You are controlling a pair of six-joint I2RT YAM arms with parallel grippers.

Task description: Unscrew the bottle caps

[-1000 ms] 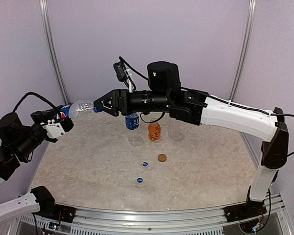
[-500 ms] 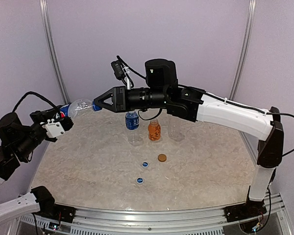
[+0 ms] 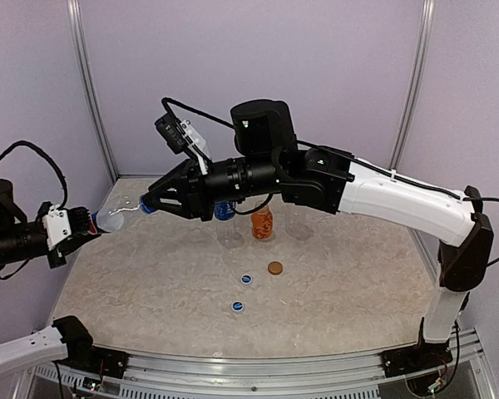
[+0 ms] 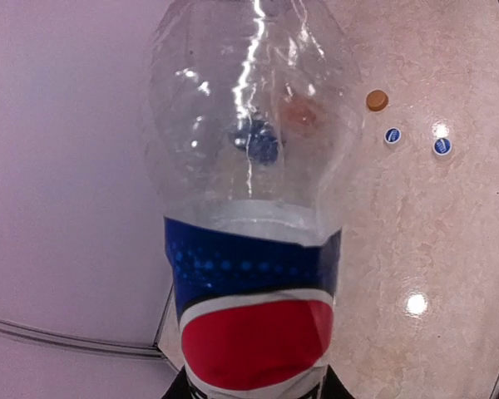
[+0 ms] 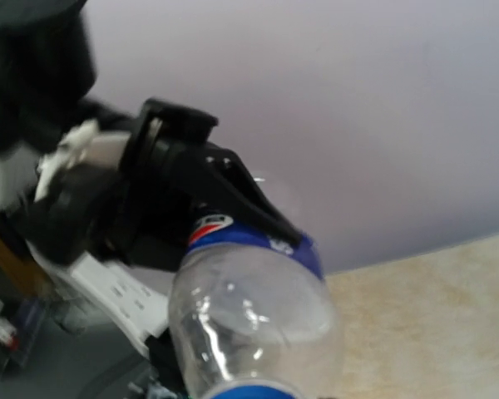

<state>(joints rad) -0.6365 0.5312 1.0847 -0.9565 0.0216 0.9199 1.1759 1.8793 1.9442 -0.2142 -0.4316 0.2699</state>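
A clear bottle with a blue and red label (image 3: 115,215) lies level in the air at the left. My left gripper (image 3: 88,224) is shut on its labelled base end (image 4: 254,332). My right gripper (image 3: 147,204) reaches in from the right and is shut on the bottle's blue cap (image 3: 149,205). From the right wrist, the bottle (image 5: 251,320) fills the lower middle, with the black left gripper (image 5: 191,179) behind it. On the table stand a blue-labelled bottle (image 3: 224,213) partly hidden by the right arm, a short orange bottle (image 3: 262,223) and a clear unlabelled bottle (image 3: 299,221).
Two loose blue caps (image 3: 246,279) (image 3: 237,307) and a brown cap (image 3: 274,268) lie on the marble tabletop (image 3: 341,291) in front of the standing bottles. Purple walls close the back and sides. The right arm (image 3: 382,195) spans the table above the bottles.
My left arm has drawn back to the left and lowered the bottle. The right gripper followed it left and down and closed from open onto the cap.
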